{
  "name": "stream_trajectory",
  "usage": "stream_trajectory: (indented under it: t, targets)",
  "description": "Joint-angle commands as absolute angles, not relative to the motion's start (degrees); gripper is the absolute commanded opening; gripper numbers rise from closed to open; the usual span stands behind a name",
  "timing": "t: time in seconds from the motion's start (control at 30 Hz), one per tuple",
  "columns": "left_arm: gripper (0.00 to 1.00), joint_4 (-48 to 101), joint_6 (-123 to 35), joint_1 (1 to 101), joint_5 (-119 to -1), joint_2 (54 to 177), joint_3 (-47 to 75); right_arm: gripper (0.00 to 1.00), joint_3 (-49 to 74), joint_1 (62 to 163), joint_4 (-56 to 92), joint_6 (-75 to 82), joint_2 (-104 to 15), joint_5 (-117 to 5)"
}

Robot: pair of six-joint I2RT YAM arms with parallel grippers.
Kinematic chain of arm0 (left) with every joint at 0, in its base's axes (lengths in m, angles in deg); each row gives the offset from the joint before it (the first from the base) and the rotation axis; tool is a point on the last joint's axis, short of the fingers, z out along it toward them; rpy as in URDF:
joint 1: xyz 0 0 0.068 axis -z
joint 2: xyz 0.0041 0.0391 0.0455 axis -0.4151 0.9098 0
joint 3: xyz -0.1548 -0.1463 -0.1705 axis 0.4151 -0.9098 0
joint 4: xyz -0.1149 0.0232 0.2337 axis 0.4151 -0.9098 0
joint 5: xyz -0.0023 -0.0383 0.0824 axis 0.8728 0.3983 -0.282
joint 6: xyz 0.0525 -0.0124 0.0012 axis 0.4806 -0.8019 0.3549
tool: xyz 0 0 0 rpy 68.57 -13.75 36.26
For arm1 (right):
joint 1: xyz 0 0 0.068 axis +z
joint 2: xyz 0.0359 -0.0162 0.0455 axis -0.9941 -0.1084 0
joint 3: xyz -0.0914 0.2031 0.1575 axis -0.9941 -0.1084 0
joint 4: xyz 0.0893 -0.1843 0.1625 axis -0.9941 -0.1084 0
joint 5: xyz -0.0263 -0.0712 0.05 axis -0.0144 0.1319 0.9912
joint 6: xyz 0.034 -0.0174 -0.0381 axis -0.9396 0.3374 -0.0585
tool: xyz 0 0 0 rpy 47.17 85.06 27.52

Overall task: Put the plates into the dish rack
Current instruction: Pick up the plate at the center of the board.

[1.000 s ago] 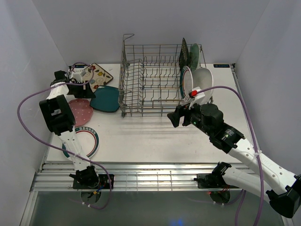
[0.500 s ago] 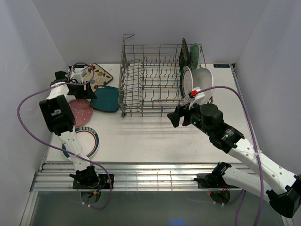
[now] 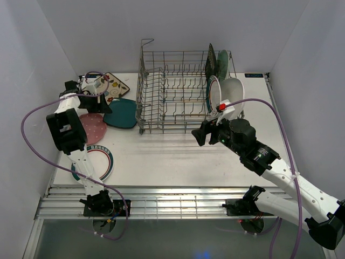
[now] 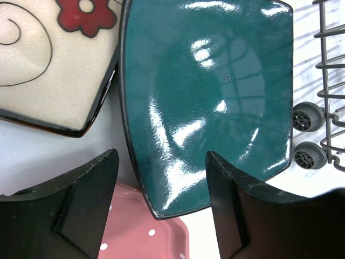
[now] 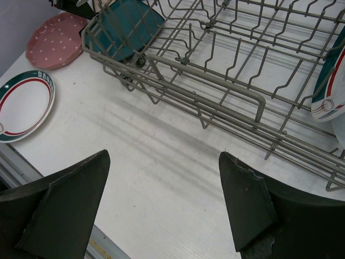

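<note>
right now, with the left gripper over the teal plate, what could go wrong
The teal plate lies flat and glossy, so the open left gripper may pinch only its rim and slip. Its corner seems to overlap the pink plate, with the cream plate close beside: a lift could drag either. The rack stands near; a swung plate could hit its wires.

The scene is lit brightly and evenly from above. White glare patches are spread across the teal square plate (image 4: 215,124), strongest toward seven o'clock. Soft streaked shadows are cast under the dish rack (image 5: 215,81).
</note>
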State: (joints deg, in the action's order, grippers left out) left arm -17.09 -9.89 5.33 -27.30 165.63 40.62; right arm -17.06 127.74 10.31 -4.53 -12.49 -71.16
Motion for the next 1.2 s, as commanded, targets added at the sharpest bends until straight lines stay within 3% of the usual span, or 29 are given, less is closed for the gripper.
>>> stream_trajectory:
  t: [0.0, 0.47, 0.77, 0.83, 0.97, 1.03, 1.17]
  targets:
    - [0.75, -17.37, -10.66, 6.24, -27.42, 166.26, 41.98, 0.87, -16.83, 127.98, 12.39, -4.38, -11.89, -70.85]
    - [0.72, -16.75, -13.47, 8.44, -29.09, 168.55, 42.51, 0.87, -17.36, 127.98, 12.13, -4.55, -10.92, -70.77]
    - [0.64, -16.66, -14.88, 8.44, -30.67, 170.13, 43.48, 0.87, -17.36, 127.98, 12.21, -4.64, -10.83, -70.59]
    - [0.61, -16.75, -15.23, 8.53, -30.41, 170.83, 43.83, 0.87, -17.36, 127.98, 12.3, -4.64, -10.74, -70.5]
    - [0.45, -16.75, -16.11, 8.36, -29.36, 172.06, 44.44, 0.87, -17.36, 127.98, 12.21, -4.64, -10.74, -70.41]
    - [0.43, -16.75, -16.72, 8.09, -29.09, 172.85, 44.97, 0.87, -17.18, 127.98, 12.04, -4.55, -10.74, -70.33]
    - [0.24, -17.1, -17.6, 7.04, -27.95, 174.17, 46.55, 0.87, -17.18, 127.98, 11.95, -4.55, -10.39, -70.33]
